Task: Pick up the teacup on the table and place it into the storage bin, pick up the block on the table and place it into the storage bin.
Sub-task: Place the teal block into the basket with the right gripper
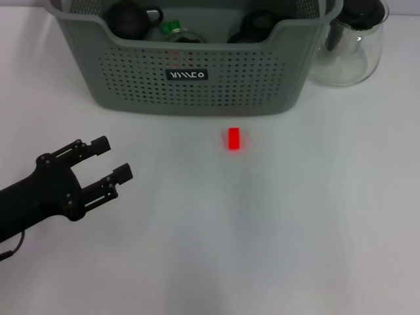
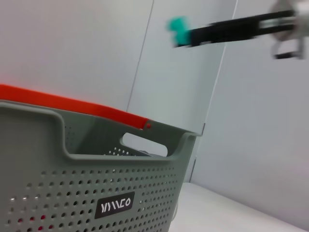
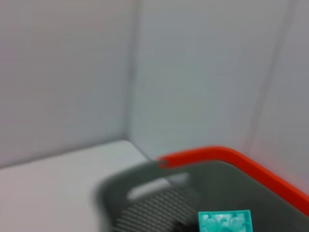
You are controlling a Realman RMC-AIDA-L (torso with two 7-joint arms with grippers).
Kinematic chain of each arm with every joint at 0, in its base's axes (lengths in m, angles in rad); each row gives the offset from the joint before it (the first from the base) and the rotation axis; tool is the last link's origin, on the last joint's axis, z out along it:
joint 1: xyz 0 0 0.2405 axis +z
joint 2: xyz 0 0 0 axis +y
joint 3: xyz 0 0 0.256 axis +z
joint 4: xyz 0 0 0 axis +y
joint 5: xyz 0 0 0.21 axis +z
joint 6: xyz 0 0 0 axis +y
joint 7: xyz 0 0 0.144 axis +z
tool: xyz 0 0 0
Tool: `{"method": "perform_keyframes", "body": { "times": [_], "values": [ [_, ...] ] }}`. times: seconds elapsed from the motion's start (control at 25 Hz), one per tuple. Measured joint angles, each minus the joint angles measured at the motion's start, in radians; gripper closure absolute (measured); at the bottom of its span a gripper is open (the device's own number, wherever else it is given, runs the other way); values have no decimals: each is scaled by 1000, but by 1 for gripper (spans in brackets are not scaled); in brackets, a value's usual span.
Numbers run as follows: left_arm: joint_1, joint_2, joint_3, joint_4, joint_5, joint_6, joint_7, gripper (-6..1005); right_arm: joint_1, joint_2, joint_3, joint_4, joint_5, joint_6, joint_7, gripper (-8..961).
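Closest to the lens, at lower left of the head view: left gripper [image 1: 108, 159], jaws spread wide with nothing between them, over the white table [image 1: 275, 249]. Well apart from the red block [image 1: 233, 138], which lies flat on the table just right of frame centre, near the front wall of the storage bin [image 1: 197, 85] but not touching it.

Storage bin across the upper middle of the frame, grey-green, perforated, dipped front rim, black label [image 1: 186, 75] with white lettering on the front. Inside, dark rounded vessels [image 1: 128, 20] at left and right, and a small green item [image 1: 170, 27] between them; whether any is the teacup, cannot tell. Glass pitcher [image 1: 348, 46] with black lid at upper right, just beside the bin's right end.

Right gripper [image 2: 186, 33] out of the head view; seen from the left wrist camera as a dark bar high above the bin's rim, jaws clamped on a teal block [image 2: 177, 26] at the tip. From the right wrist camera, the same teal block [image 3: 224, 222] over the bin's interior, an orange band [image 3: 231, 157] showing along the bin's far side.
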Motion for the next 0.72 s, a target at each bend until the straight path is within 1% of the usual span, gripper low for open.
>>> {"method": "perform_keyframes", "body": {
  "times": [0.04, 0.08, 0.12, 0.2, 0.28, 0.32, 0.36, 0.4, 0.52, 0.72],
  "values": [
    [-1, -1, 1, -1, 0, -2, 0, 288, 36, 0, -2, 61, -31, 29, 14, 463],
    [-2, -1, 0, -1, 0, -5, 0, 288, 98, 0, -2, 172, -77, 76, 29, 461],
    [-3, -2, 1, -3, 1, -7, 0, 288, 145, 0, -3, 258, -106, 114, 37, 458],
    [-6, -3, 3, -4, 4, -8, 0, 288, 263, -1, 1, 497, -158, 227, 39, 453],
    [-7, -4, 5, -4, 6, -9, 0, 287, 344, -3, 2, 678, -181, 311, 34, 449],
    [-7, -5, 6, -5, 6, -9, 0, 287, 408, -4, -2, 832, -199, 389, 28, 446],
    [-8, -6, 7, -6, 7, -9, 0, 287, 426, -1, -4, 876, -206, 417, 26, 444],
    [-8, -6, 7, -7, 7, -9, 0, 287, 426, -1, -4, 876, -206, 417, 26, 442],
    [-8, -6, 8, -16, 8, -9, -1, 287, 443, 4, -20, 944, -205, 472, 25, 435],
    [-9, -6, 8, -18, 8, -9, -1, 287, 429, 5, -57, 942, -182, 468, 9, 423]
  ]
}}
